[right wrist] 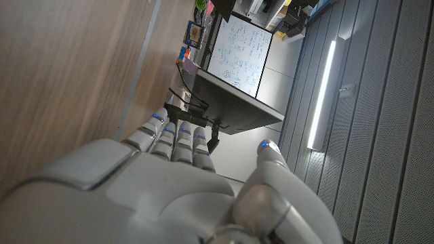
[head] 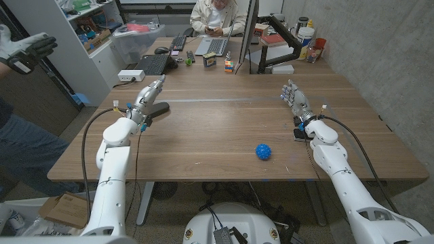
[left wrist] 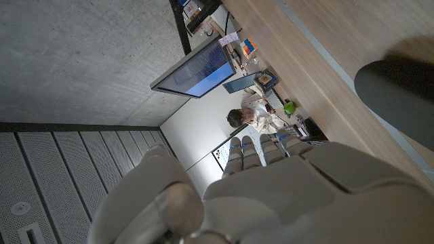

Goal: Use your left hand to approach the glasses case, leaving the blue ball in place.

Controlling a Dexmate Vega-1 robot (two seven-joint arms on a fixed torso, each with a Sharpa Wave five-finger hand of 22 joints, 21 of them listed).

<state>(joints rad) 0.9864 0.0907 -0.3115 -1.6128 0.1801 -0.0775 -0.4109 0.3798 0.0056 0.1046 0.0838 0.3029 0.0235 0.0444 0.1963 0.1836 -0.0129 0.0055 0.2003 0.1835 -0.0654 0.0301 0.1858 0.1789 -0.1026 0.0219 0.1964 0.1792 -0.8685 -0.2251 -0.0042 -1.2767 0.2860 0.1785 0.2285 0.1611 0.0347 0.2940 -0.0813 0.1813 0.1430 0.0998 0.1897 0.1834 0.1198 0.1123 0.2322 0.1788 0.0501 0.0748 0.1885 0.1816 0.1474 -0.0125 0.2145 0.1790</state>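
Wooden tabletop [head: 217,129] seen from above, with a cluttered desk area at its far edge: a keyboard [head: 153,64], a laptop [head: 215,46], a Rubik's cube [head: 229,66], and a seated person [head: 217,15] beyond, at twelve o'clock. At about ten o'clock on the table lies the glasses case [head: 159,110], a dark, rounded, oblong shell; the left wrist view shows it as a smooth dark-grey bulge [left wrist: 397,91] on the wood. The robot's left hand [head: 148,92] hovers well above the case, fingers extended and loosely together, holding nothing; it does not touch the case. The blue ball [head: 264,152], small and spiky, sits well apart at about five o'clock, nearer the right arm. The right hand [head: 294,99] stands at about two o'clock, fingers straight and close together, empty. Judging by its looks, the case is probably a light, rigid hard shell with a smooth, somewhat slippery surface, so it could skid if nudged from one end. The best hold would likely be across its narrow middle, thumb on one long side and fingers on the other.
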